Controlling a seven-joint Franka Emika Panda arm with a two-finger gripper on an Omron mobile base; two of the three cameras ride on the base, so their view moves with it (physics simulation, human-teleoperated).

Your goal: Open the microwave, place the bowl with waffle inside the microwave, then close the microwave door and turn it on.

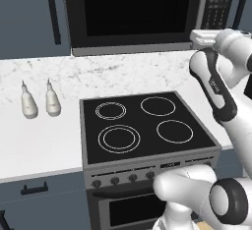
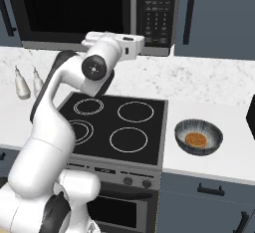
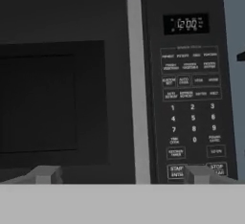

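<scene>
In the left base view we see the wide dark grey box microwave (image 1: 142, 15) with its grey-framed, black-windowed microwave door (image 1: 135, 10) shut; our end effector (image 1: 198, 38) sits at the end of the white arm, just in front of the lower right corner of that door, close to the black keypad strip (image 1: 220, 3); below and to its left lies the black glass stove top (image 1: 145, 126) with four rings, and farther left two small pale bottles (image 1: 39, 101) stand on the white marbled worktop (image 1: 44, 140).

In the right base view the end effector is level with the bottom edge of the microwave, beside the keypad; the round ribbed grey-blue bowl (image 2: 198, 136) rests on the worktop well below and to the right of it, the small golden-brown gridded waffle (image 2: 195, 139) lying inside.

In the hand view the two finger tips (image 3: 44, 174) stand wide apart with nothing between them; the vertical grey door edge (image 3: 138, 84) lies between and ahead of them; the display reads roughly "12:00", digits 1 to 9 and 0 are legible, the smaller button labels too blurred to read.

We judge nothing finished: opening, loading, closing and starting all remain.
</scene>
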